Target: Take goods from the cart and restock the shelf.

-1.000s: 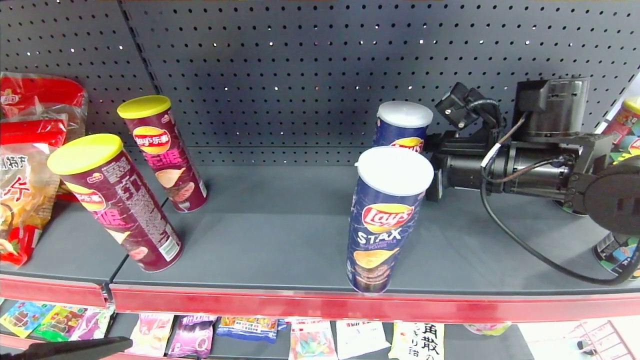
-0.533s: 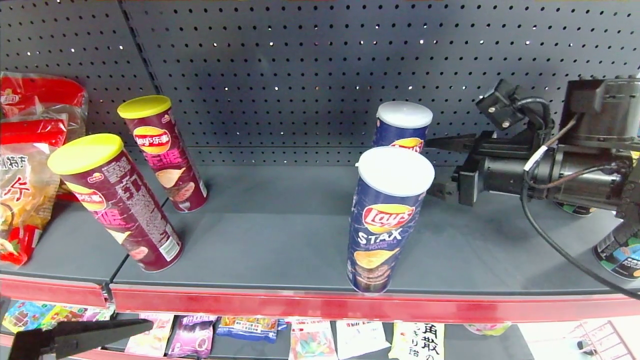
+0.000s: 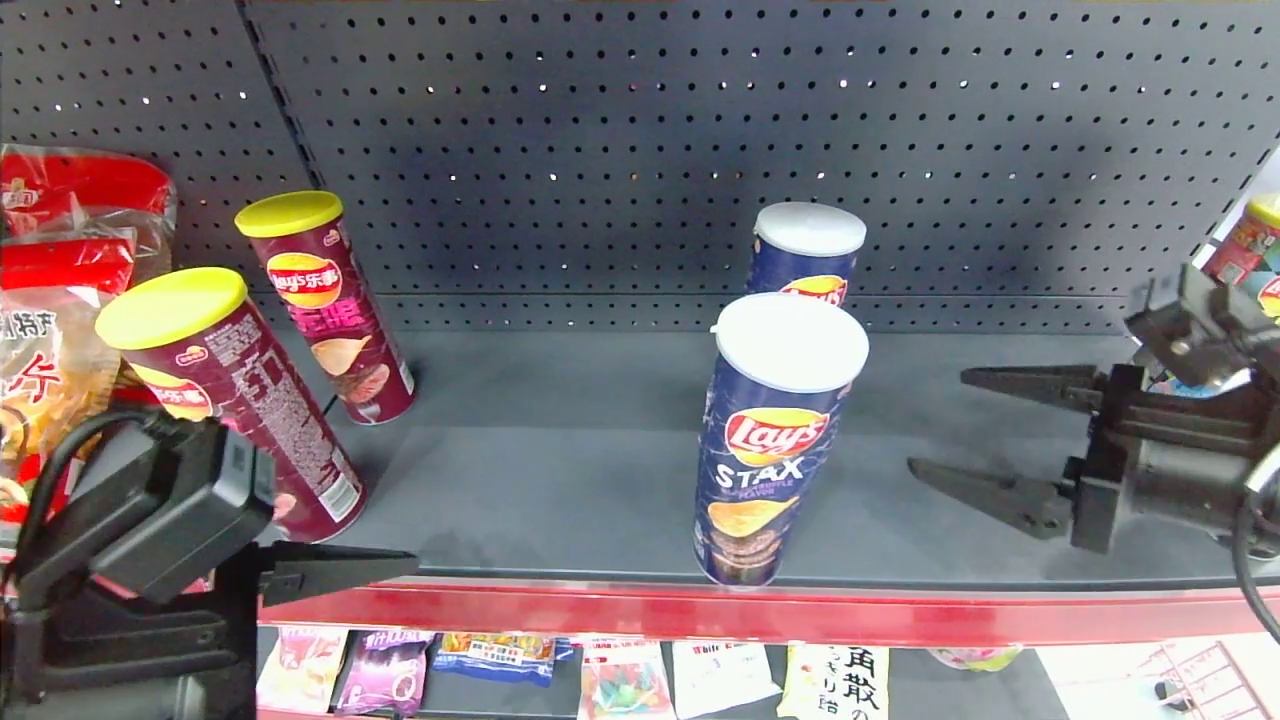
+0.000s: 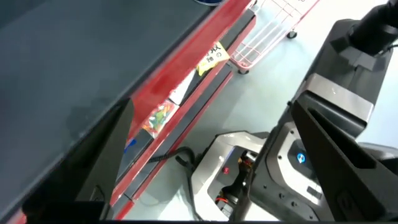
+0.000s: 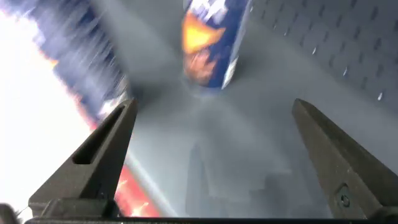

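Note:
Two blue chip cans with white lids stand on the grey shelf [image 3: 560,470], one at the front edge [image 3: 770,440] and one behind it [image 3: 805,250]. My right gripper [image 3: 938,420] hovers open and empty over the shelf, to the right of both cans and well apart from them. In the right wrist view a blurred blue can [image 5: 211,43] lies ahead of the open right gripper [image 5: 214,102]. My left gripper [image 4: 211,106] is open and empty at the shelf's red front edge [image 3: 700,610], and one of its fingers [image 3: 340,565] shows at the lower left.
Two maroon cans with yellow lids stand at the left, one in front [image 3: 240,410] and one behind [image 3: 320,300]. Snack bags [image 3: 50,330] crowd the far left and more cans [image 3: 1255,240] the far right. A pegboard wall [image 3: 600,150] backs the shelf. A pink cart [image 4: 273,31] stands on the floor.
My right gripper has drawn back to the right and forward from the rear blue can, which stays standing. My left arm has moved further into the head view at the lower left.

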### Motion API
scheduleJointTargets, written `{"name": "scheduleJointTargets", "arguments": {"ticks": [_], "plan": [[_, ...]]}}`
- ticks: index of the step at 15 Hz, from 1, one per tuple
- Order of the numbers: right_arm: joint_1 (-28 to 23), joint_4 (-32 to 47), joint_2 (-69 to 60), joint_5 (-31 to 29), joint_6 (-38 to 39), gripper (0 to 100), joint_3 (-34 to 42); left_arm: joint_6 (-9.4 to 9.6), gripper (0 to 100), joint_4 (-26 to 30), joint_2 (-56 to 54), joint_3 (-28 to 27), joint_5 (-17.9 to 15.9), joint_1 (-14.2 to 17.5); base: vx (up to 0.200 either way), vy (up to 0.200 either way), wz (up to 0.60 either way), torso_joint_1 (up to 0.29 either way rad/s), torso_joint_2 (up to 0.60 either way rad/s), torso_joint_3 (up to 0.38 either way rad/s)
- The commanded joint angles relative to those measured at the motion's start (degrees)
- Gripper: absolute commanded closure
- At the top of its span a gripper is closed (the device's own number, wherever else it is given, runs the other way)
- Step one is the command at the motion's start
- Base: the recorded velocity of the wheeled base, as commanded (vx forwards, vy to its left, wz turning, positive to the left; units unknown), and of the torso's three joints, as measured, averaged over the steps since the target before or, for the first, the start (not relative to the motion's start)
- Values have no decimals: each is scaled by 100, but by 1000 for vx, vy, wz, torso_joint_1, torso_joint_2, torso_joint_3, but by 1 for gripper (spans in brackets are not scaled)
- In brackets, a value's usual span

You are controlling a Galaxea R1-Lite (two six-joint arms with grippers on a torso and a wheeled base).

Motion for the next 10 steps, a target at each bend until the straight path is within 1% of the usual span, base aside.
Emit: {"name": "scheduleJointTargets", "arguments": {"ticks": [1, 2, 4, 5, 6, 7, 8, 10], "plan": [[-23, 7, -1155, 3, 38, 0, 837, 13, 0, -149, 688, -216, 6, -7, 0, 0, 0, 0, 0, 0], [-14, 7, -1313, 3, 47, 0, 942, 22, 0, -220, 768, -216, 6, -7, 0, 0, 0, 0, 0, 0], [-14, 42, -2139, 30, 179, 0, 1382, 145, 0, -422, 1198, -216, 15, -16, 0, 0, 0, 0, 0, 0], [-14, 51, -2438, 12, 284, 0, 1531, 250, 0, -527, 1418, -216, 33, -16, 0, 0, 0, 0, 0, 0], [-41, 60, -2728, -14, 443, 0, 1681, 400, 0, -659, 1646, -216, 33, -24, 0, 0, 0, 0, 0, 0], [-146, 60, -2930, -137, 583, 0, 1760, 514, 0, -782, 1849, -259, 24, -24, 0, 0, 0, 0, 0, 0], [-260, 69, -3062, -260, 697, 0, 1795, 567, 0, -896, 2016, -365, 24, -24, 0, 0, 0, 0, 0, 0], [-383, 69, -3168, -331, 785, 0, 1795, 575, 0, -914, 2297, -681, 33, -33, 0, 0, 0, 0, 0, 0]]}}
